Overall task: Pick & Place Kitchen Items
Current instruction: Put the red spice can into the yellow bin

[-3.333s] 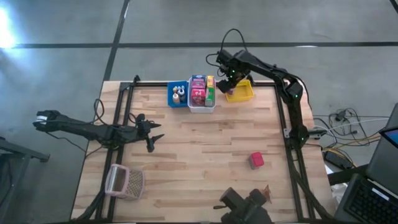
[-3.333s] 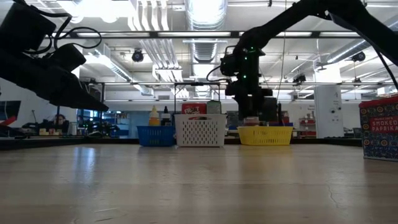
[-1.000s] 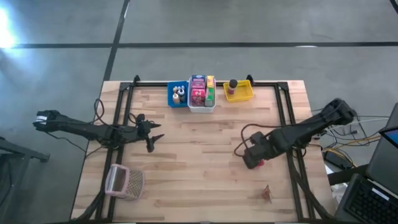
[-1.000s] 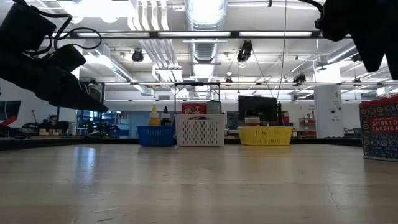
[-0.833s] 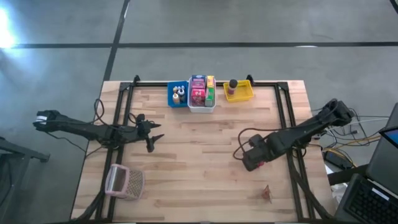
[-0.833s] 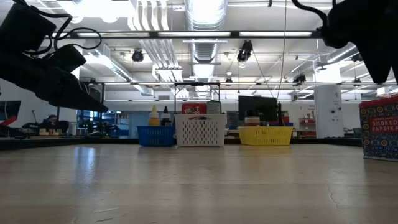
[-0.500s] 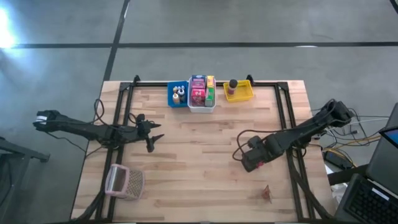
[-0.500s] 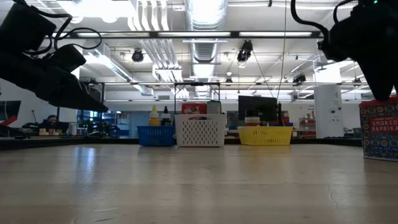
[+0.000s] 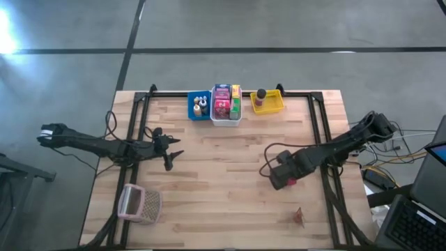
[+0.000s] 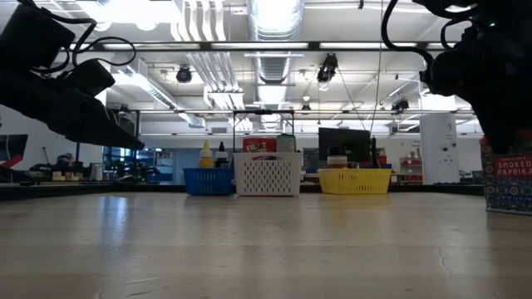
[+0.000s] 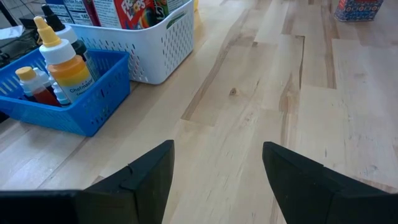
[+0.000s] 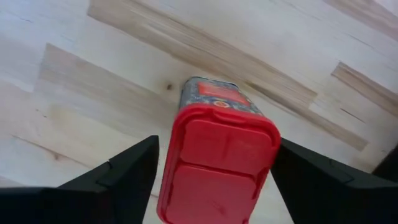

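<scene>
A paprika tin with a red lid stands upright on the table's right half, also showing as a red box in the high view and at the low view's right edge. My right gripper is open and low over it, one finger on either side of the lid, with no touch showing. My left gripper waits open over the table's left half. Boxes fill the white bin, bottles the blue bin, and a dark jar sits in the yellow bin.
The three bins line the far edge. A pinkish mesh basket lies near the near-left corner. A small reddish scrap sits near the near-right edge. Black frame rails run along both sides. Bare wood lies between the arms.
My right gripper has moved from the yellow bin to over the paprika tin, coming down slightly; in the low view it now covers the tin's top. The tin has stayed where it was.
</scene>
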Controlling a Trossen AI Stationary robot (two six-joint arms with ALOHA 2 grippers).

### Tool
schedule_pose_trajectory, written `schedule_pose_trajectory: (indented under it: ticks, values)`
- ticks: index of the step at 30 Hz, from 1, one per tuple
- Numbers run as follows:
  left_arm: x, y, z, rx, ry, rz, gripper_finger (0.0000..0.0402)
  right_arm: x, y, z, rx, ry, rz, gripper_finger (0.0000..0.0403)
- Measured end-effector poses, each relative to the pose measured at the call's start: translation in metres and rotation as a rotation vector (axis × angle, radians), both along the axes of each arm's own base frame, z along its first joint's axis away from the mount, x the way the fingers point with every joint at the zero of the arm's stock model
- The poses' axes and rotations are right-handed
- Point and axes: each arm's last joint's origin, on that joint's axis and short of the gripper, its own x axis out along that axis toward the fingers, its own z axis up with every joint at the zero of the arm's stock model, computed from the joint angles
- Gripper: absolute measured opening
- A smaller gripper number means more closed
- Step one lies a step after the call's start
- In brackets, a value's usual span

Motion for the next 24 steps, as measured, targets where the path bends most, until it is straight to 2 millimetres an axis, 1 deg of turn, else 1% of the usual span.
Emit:
schedule_pose_trajectory:
  ticks: [9,12,16,20,24]
  values:
    - [0.000,0.000,0.000,0.000,0.000,0.000,0.0250,0.001,0.000,0.000,0.012,-0.008,0.002,0.0230]
    - [0.000,0.000,0.000,0.000,0.000,0.000,0.0250,0.001,0.000,0.000,0.012,-0.007,0.004,0.0226]
    - [0.000,0.000,0.000,0.000,0.000,0.000,0.0250,0.002,-0.002,0.000,0.019,-0.004,0.016,0.0237]
    - [0.000,0.000,0.000,0.000,0.000,0.000,0.0250,0.008,-0.011,0.004,0.025,-0.022,0.039,0.0239]
    - [0.000,0.000,0.000,0.000,0.000,0.000,0.0250,0.016,-0.029,0.009,0.021,-0.039,0.066,0.0225]
